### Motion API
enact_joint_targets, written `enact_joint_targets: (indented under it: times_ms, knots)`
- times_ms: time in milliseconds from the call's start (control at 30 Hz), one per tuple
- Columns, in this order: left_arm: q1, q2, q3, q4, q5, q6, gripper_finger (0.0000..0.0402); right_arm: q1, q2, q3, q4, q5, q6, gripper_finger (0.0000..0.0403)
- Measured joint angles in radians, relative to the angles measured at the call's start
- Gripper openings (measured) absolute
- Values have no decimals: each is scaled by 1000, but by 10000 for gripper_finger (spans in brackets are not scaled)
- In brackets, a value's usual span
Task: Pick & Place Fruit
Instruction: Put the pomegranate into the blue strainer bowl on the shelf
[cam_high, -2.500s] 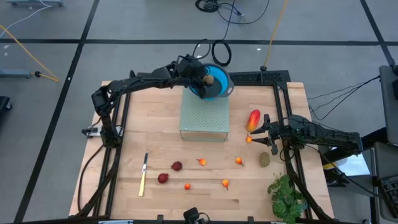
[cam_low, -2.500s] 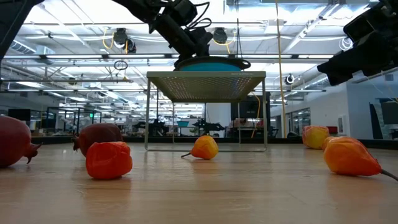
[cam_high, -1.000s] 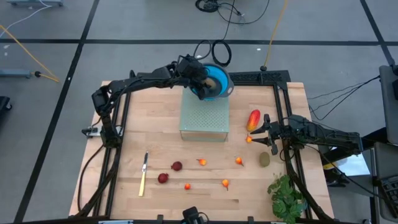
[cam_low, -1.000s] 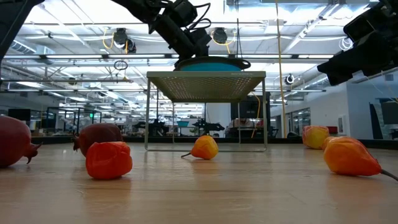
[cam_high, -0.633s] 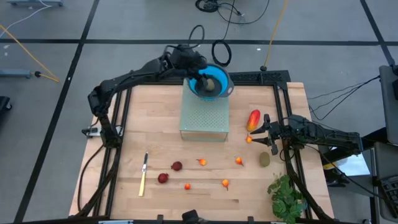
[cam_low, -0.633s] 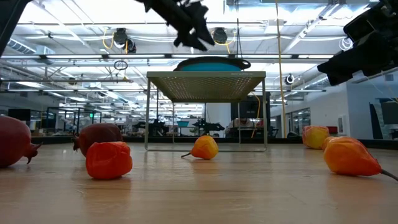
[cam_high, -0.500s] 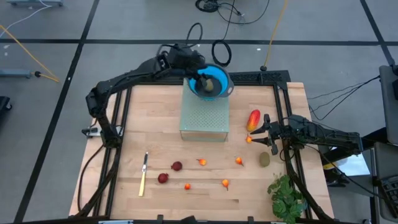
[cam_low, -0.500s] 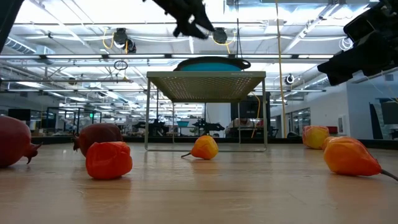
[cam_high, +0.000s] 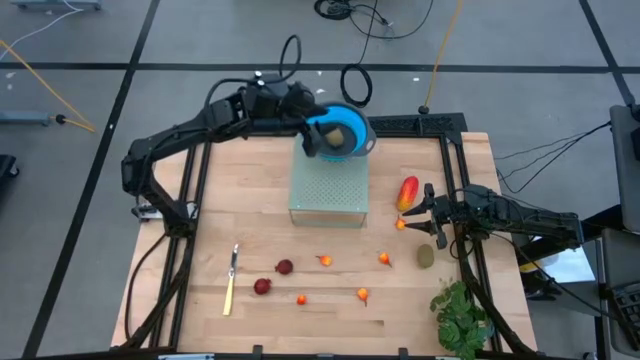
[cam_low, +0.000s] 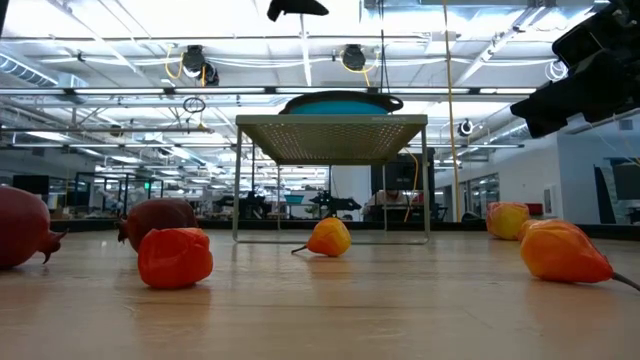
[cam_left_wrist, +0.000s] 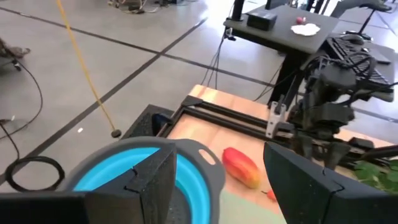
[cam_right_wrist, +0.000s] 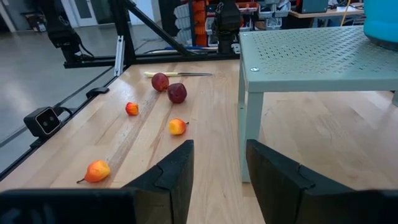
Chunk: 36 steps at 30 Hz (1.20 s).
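We find no text, label, brand, number or sign that we can read in any of the views. Whatever hangs in the room behind the table is too small for us to make out as writing.

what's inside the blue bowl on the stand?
In the high view the blue bowl holds one brownish-olive fruit. The left gripper overlaps its near rim, so anything under that edge can't be seen.

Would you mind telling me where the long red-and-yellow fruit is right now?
In the high view, the red-and-yellow fruit lies on the table's right side, between the green perforated stand and the right claw.
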Motion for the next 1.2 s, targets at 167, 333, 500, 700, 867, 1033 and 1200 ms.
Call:
enact_joint_targets:
  times_ms: [167, 333, 500, 700, 867, 1033, 1200]
  knots:
    - [-21, 0, 0, 0, 10, -15, 241, 0, 0, 0, 0, 0, 0, 139]
    - [-31, 0, 0, 0, 9, -27, 241, 0, 0, 0, 0, -1, 0, 139]
    - [-49, -1, 0, -52, 9, -72, 241, 0, 0, 0, 0, -1, 0, 139]
    - [-105, -1, 0, -222, -22, -196, 241, 0, 0, 0, 0, -1, 1, 139]
    - [-178, -1, 0, -330, -52, -294, 241, 0, 0, 0, 0, -1, 0, 139]
    - [-256, -1, 0, -398, -52, -384, 241, 0, 0, 0, 0, -1, 0, 139]
    - [-335, -1, 0, -443, -89, -491, 241, 0, 0, 0, 0, -1, 1, 139]
